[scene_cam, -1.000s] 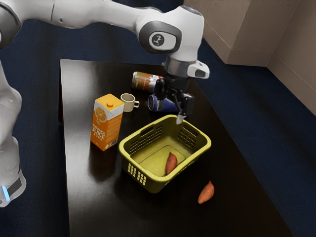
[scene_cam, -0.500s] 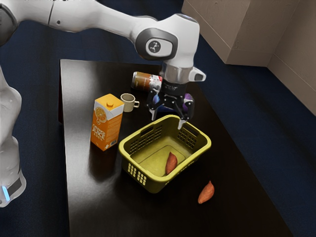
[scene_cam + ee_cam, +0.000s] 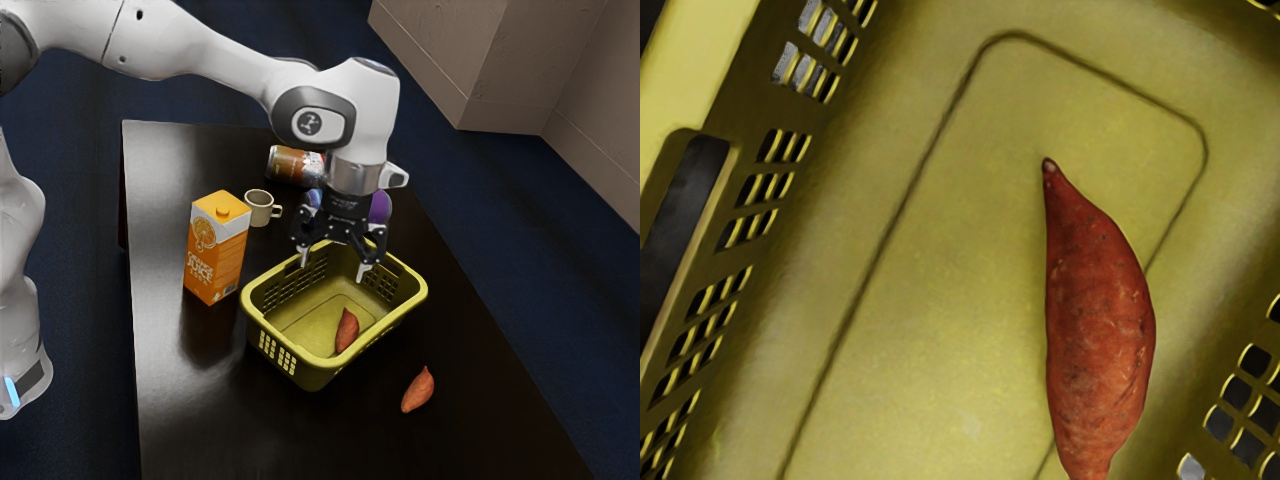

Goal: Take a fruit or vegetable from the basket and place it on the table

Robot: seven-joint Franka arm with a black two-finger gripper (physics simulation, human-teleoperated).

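My gripper (image 3: 333, 268) is open above the far part of the yellow basket (image 3: 262, 322), its two fingertips spread apart with nothing between them. A reddish sweet potato (image 3: 347, 331) lies on the basket's floor, toward the near side from the gripper. In the wrist view the same sweet potato (image 3: 1098, 320) rests on the yellow basket floor (image 3: 940, 300). Another sweet potato (image 3: 418, 390) lies on the dark table (image 3: 190, 400), outside the basket.
An orange juice carton (image 3: 216, 250) stands beside the basket, toward the exterior view's left. Behind are a cream mug (image 3: 260, 208) and an orange-brown can (image 3: 292, 165). A purple-blue can (image 3: 380, 207) is partly hidden behind the gripper.
My hand has turned and moved down and toward the exterior view's left, from the basket's far edge to over its inside. Basket and sweet potatoes have stayed put.
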